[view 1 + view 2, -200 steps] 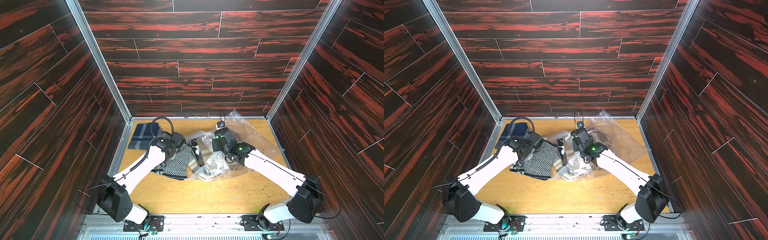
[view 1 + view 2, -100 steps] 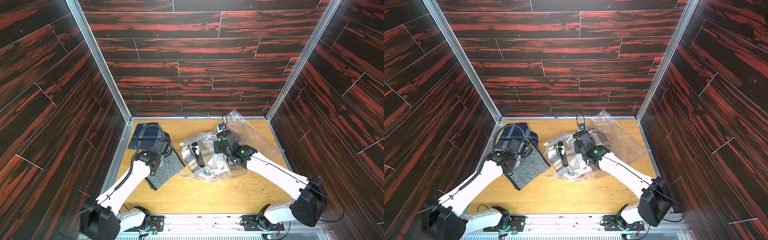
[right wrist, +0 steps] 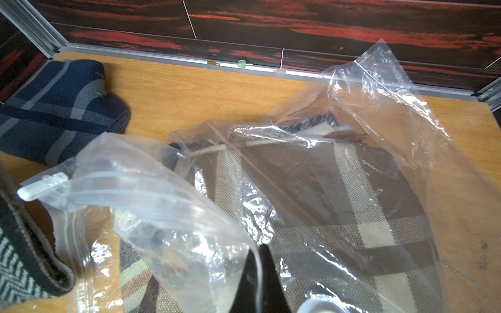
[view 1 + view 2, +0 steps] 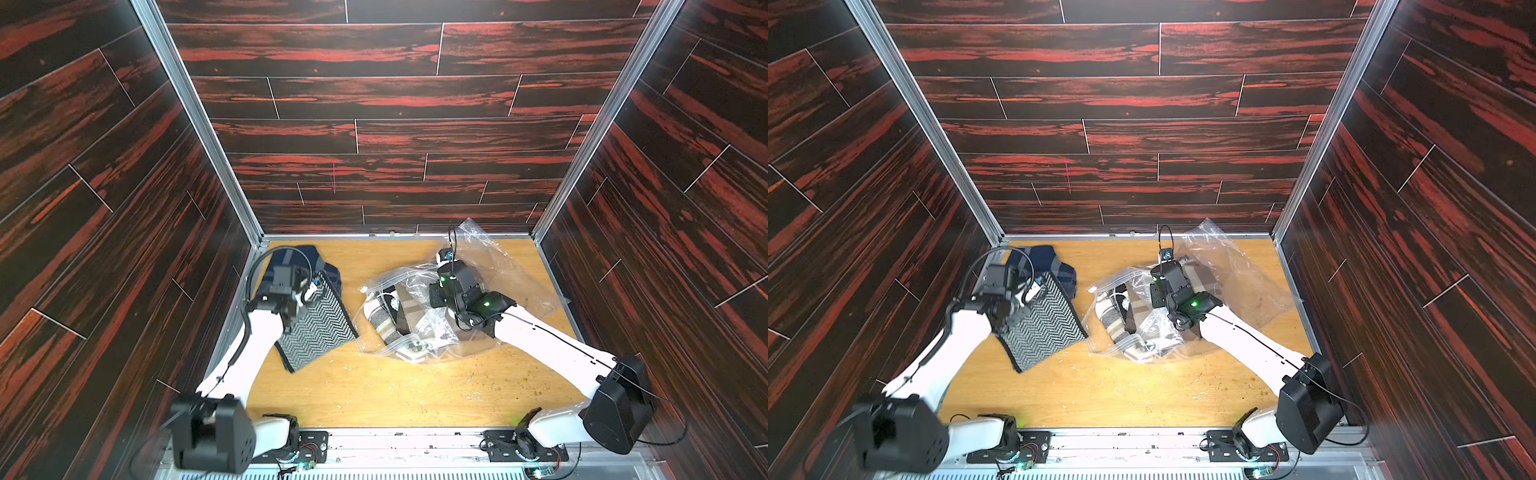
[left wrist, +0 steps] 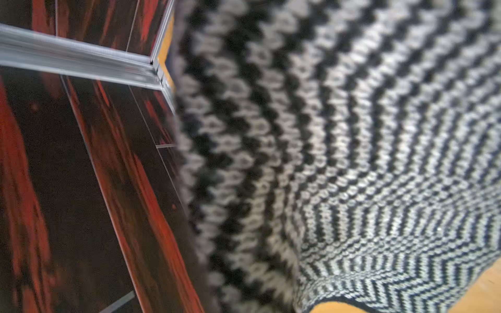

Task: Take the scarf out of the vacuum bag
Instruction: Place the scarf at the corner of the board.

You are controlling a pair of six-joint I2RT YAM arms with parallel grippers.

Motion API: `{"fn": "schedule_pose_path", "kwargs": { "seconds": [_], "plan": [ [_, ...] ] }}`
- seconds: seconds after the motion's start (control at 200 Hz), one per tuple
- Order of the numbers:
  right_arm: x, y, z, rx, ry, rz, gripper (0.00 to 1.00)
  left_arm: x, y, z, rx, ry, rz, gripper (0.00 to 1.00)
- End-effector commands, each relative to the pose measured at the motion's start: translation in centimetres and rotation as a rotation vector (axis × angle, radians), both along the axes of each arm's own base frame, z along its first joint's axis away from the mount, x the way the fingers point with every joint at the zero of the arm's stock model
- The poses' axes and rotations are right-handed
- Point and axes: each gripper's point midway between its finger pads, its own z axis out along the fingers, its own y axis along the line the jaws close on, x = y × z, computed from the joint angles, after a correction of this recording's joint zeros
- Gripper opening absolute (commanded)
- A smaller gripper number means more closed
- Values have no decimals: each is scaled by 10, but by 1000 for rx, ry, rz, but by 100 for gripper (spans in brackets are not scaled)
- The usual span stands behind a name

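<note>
A black-and-white herringbone scarf (image 4: pixel 322 328) (image 4: pixel 1046 326) hangs from my left gripper (image 4: pixel 308 291), which is shut on its upper edge, left of the vacuum bag and fully outside it. The knit (image 5: pixel 352 162) fills the left wrist view and hides the jaws. The clear, crinkly vacuum bag (image 4: pixel 498 270) (image 4: pixel 1237 270) (image 3: pixel 379 108) lies at centre-right with its zip mouth (image 3: pixel 151 189) open toward the left. My right gripper (image 3: pixel 259 252) (image 4: pixel 436 297) is shut on a fold of the bag's plastic. A brown-and-beige plaid scarf (image 3: pixel 352 206) (image 4: pixel 397 318) lies inside the bag.
A folded navy plaid cloth (image 4: pixel 301 257) (image 3: pixel 57 108) lies in the back left corner, just behind the hanging scarf. The bag's white slider clip (image 3: pixel 43 187) sits at the mouth's end and the white valve disc (image 3: pixel 320 306) beside my right fingers. Dark panel walls enclose the wooden table (image 4: pixel 374 395).
My left arm has carried the herringbone scarf leftward out of the bag's mouth, toward the left wall. The right gripper has stayed clamped on the bag, which shifted slightly.
</note>
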Motion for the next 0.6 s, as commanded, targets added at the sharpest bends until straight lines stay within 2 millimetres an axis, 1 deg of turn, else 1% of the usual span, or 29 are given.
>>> {"fn": "schedule_pose_path", "kwargs": {
  "seconds": [0.0,0.085,0.16,0.286,0.356,0.481,0.596],
  "plan": [
    [-3,-4,-1,18,12,11,0,33,6,23,15,-71,-87,0],
    [-2,-3,-4,29,21,16,0,48,14,23,32,-95,-99,0],
    [-1,0,-8,54,34,27,0,61,26,22,49,-119,-84,0],
    [-1,2,-13,61,52,31,0,77,38,11,54,-109,-93,0],
    [0,3,-13,61,52,34,0,84,39,3,56,-104,-115,0],
    [1,1,-13,54,55,38,0,88,29,-11,75,-68,-246,0],
    [3,-1,-15,61,64,44,0,95,31,-10,127,-88,-293,0]
  ]
}}
